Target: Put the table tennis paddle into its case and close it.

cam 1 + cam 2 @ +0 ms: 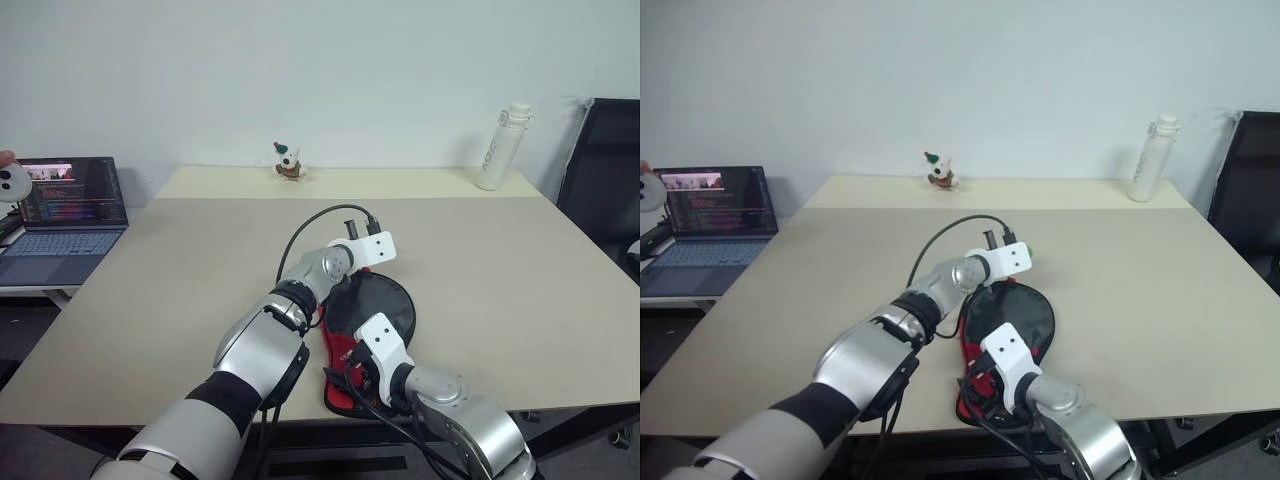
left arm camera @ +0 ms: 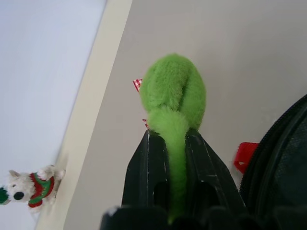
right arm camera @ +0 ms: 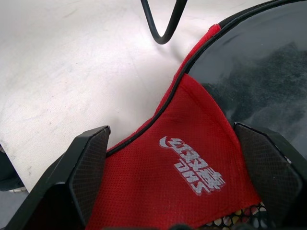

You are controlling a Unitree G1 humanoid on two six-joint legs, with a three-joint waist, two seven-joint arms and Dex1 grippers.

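The case lies flat near the table's front edge, black and round at its far end, with a red mesh panel and white logo at its near end. My left gripper is shut on the fuzzy green pom-pom pull, at the case's far rim and just above the table. My right gripper stands open over the red mesh panel, one finger on each side of it, with nothing clamped. The table tennis paddle is hidden.
The beige table has a white bottle at the back right and a small toy dog at the back middle. A laptop sits on a side desk to the left. At the right stands a black chair.
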